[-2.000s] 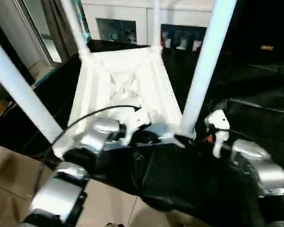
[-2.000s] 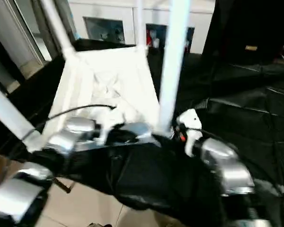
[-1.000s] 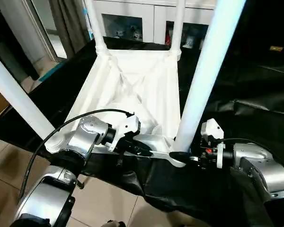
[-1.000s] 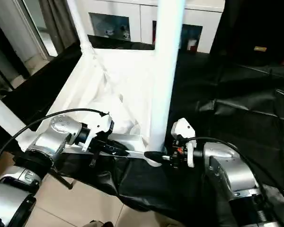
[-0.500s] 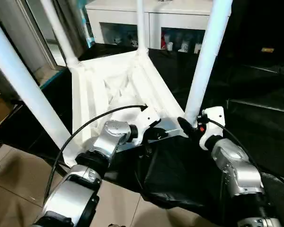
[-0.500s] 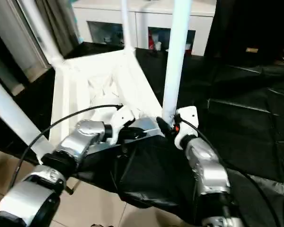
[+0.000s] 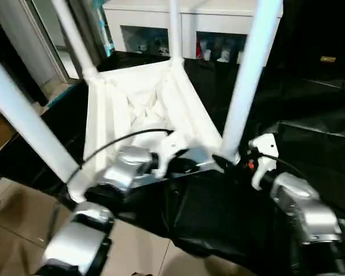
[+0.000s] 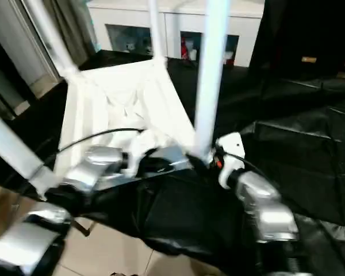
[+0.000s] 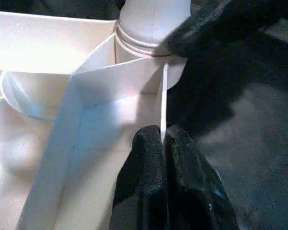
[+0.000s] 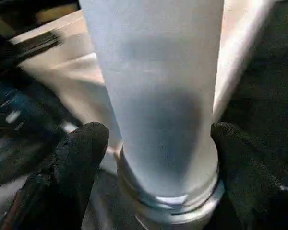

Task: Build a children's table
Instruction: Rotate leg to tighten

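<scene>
The left gripper (image 9: 162,143) is pinching the near rim of the upturned white ribbed plastic tabletop (image 7: 144,109); the right gripper (image 10: 156,139) is straddling the near-right white tube leg (image 7: 247,75), jaws spread — it needs closing squarely, then pressing straight down.

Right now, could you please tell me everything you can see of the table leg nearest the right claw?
The leg is a smooth white plastic tube, standing upright in the near right corner socket of the upside-down tabletop. A ringed collar marks its base. The right claw straddles it low down, a black finger on either side; the left claw pinches the rim beside the socket.
</scene>
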Motion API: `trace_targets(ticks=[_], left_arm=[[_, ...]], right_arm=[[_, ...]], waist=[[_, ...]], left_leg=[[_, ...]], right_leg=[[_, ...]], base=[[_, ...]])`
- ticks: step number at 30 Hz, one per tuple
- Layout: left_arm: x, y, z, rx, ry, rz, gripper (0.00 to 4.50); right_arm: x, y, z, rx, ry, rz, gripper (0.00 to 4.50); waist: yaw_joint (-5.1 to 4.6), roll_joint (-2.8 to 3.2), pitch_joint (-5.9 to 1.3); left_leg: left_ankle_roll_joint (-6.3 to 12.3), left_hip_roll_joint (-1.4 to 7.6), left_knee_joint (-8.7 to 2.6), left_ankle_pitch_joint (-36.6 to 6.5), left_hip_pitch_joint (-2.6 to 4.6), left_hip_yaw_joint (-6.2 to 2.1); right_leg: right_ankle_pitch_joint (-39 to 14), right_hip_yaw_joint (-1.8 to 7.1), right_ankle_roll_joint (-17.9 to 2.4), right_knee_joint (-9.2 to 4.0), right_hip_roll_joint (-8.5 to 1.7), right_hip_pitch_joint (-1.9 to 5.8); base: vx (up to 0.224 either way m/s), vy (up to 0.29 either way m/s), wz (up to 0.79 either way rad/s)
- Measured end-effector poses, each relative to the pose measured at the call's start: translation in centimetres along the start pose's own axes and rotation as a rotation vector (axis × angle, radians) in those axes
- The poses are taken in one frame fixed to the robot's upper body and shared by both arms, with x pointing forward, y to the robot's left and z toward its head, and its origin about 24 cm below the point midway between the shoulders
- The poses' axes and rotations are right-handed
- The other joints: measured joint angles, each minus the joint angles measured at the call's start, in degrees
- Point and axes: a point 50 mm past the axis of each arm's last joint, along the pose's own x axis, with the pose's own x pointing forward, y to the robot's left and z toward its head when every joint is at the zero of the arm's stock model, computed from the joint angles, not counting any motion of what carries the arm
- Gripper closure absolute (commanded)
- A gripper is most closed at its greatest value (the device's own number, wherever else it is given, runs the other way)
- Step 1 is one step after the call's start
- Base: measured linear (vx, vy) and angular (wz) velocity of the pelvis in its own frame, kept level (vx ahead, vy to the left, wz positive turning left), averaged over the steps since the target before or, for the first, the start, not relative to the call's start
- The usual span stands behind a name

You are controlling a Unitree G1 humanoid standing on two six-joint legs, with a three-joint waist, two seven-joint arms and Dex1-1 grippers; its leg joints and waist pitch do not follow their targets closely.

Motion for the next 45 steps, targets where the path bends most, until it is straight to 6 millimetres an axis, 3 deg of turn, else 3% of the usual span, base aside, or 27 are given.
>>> trace_targets(ticks=[12, 17, 18, 23, 25, 28, 32, 36, 42, 44, 45], left_arm=[[-1.7, -0.9, -0.4, 0.042, 0.038, -0.228, 4.5], [-2.0, -1.1, -0.6, 0.038, 0.045, -0.263, 4.5], [-2.0, -1.2, -0.7, 0.038, 0.047, -0.27, 4.5], [-2.0, -1.3, -0.6, 0.044, 0.048, -0.277, 4.5], [-1.9, -1.2, -0.6, 0.046, 0.046, -0.262, 4.5], [-1.4, -0.6, -0.5, 0.036, 0.026, -0.141, 4.5], [0.0, -0.1, 0.0, 0.016, 0.011, -0.024, 4.5], [1.6, 0.2, 0.5, 0.004, -0.003, 0.094, 4.5], [3.1, 0.1, 0.9, -0.012, -0.013, 0.181, 4.5], [3.2, 0.0, 0.9, -0.014, -0.015, 0.183, 4.5], [3.2, 0.0, 0.9, -0.013, -0.016, 0.183, 4.5]], right_arm=[[-1.6, 1.3, 0.2, -0.071, 0.116, 0.345, 0.77], [-1.8, 1.4, 0.1, -0.059, 0.131, 0.383, 1.09], [-1.9, 1.4, 0.1, -0.057, 0.135, 0.394, 1.38], [-1.9, 1.6, 0.0, -0.05, 0.138, 0.399, 1.63], [-1.7, 1.7, -0.1, -0.046, 0.126, 0.371, 1.78], [-0.7, 1.0, -0.4, -0.013, 0.062, 0.191, 1.89], [0.5, 0.1, -0.4, 0.025, 0.009, -0.025, 1.94], [2.0, -0.5, -0.3, 0.074, -0.038, -0.247, 1.96], [3.0, -0.7, -0.3, 0.106, -0.067, -0.41, 1.96], [3.0, -0.7, -0.4, 0.102, -0.073, -0.416, 1.26], [3.0, -0.7, -0.4, 0.101, -0.075, -0.416, 1.24]], waist=[[1.4, -0.4, 0.19], [1.39, -0.5, 0.26], [1.41, -0.51, 0.26], [1.54, -0.57, 0.3], [1.48, -0.58, 0.3], [1.02, -0.77, 0.29], [-0.23, -0.85, 0.3], [-0.47, -0.76, 0.25], [-0.38, -0.55, 0.1], [-0.34, -0.54, 0.1], [-0.33, -0.54, 0.1]], left_leg=[[0.06, 0.0, 0.29, 0.0, -0.25, 0.09], [0.06, 0.0, 0.45, 0.0, -0.25, 0.1], [0.05, 0.0, 0.48, 0.0, -0.25, 0.1], [0.06, 0.0, 0.49, 0.0, -0.27, 0.1], [0.06, 0.0, 0.52, 0.0, -0.25, 0.1], [-0.13, 0.01, 0.57, -0.1, -0.15, 0.1], [-0.25, -0.05, 0.53, -0.2, 0.04, 0.1], [-0.28, -0.1, 0.43, -0.2, 0.08, 0.09], [-0.27, -0.2, 0.32, -0.2, 0.15, 0.07], [-0.27, -0.24, 0.29, -0.2, 0.14, 0.07], [-0.27, -0.24, 0.28, -0.1, 0.14, 0.06]], right_leg=[[-0.3, 0.01, -0.1, 0.07, -0.09, -0.05], [-0.3, 0.09, -0.1, 0.12, -0.09, -0.02], [-0.2, 0.09, -0.2, 0.12, -0.09, -0.01], [-0.2, 0.08, -0.2, 0.12, -0.1, 0.0], [-0.2, 0.09, -0.2, 0.16, -0.1, 0.0], [-0.2, 0.12, -0.3, 0.24, -0.09, 0.03], [-0.1, 0.21, -0.3, 0.09, -0.09, 0.2], [-0.3, 0.21, -0.1, -0.01, -0.1, 0.19], [-0.3, 0.31, 0.0, -0.06, -0.11, 0.27], [-0.3, 0.33, 0.0, -0.06, -0.13, 0.28], [-0.3, 0.33, 0.0, -0.06, -0.13, 0.28]], base=[[0.0, 0.0, 0.0], [0.0, 0.0, 0.0], [0.0, 0.0, 0.0], [0.0, 0.0, 0.0], [0.0, 0.0, 0.0], [0.0, 0.0, 0.0], [0.0, 0.0, 0.0], [0.0, 0.0, 0.0], [0.0, 0.0, 0.0], [0.0, 0.0, 0.0], [0.0, 0.0, 0.0]])
